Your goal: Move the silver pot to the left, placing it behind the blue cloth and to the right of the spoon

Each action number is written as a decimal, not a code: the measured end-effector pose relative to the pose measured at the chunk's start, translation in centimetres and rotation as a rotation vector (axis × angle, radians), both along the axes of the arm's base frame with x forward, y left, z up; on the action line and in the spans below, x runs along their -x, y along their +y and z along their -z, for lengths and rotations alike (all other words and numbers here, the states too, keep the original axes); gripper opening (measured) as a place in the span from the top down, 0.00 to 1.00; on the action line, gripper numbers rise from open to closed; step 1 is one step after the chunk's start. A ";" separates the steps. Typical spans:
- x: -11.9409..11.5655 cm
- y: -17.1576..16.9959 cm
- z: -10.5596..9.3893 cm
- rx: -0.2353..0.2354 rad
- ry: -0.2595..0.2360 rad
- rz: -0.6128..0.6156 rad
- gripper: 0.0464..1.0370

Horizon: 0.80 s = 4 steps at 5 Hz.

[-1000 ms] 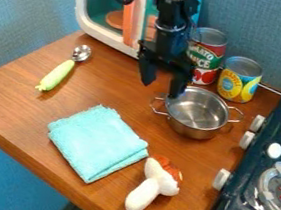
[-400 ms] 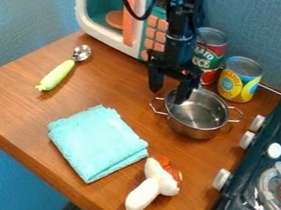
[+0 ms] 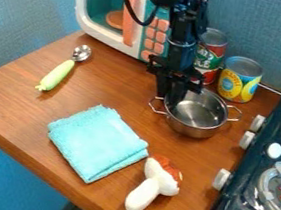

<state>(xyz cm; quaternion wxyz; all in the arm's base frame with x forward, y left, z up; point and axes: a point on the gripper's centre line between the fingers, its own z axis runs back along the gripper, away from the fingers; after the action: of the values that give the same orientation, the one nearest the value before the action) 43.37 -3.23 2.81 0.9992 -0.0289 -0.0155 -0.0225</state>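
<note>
The black gripper hangs down at the left rim of the metal pot, one finger outside the wall and the other inside it. Its fingers are close together, shut on the rim near the left handle. The pot stands upright on the wooden table, and its inside shows nothing but bare metal. A folded turquoise cloth lies in front of it to the left. Below the pot is a white mushroom-like toy with a brown-red top.
A spoon with a green handle lies at the left. Behind stand a toy microwave, a red tomato can and a yellow-blue can. The dark stove borders the table on the right.
The gripper has moved down and slightly right to the pot's left rim, and its spread fingers have come together there. The pot has not visibly moved.
</note>
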 end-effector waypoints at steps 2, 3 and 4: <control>0.3 -0.6 0.1 0.033 0.010 0.008 0.94; 0.8 -0.5 -0.7 0.039 0.007 -0.045 0.95; 1.9 0.2 -2.4 0.039 0.003 -0.081 0.95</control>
<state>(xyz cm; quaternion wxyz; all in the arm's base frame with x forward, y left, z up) 41.47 -3.01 5.23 0.9986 -0.0478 -0.0159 0.0182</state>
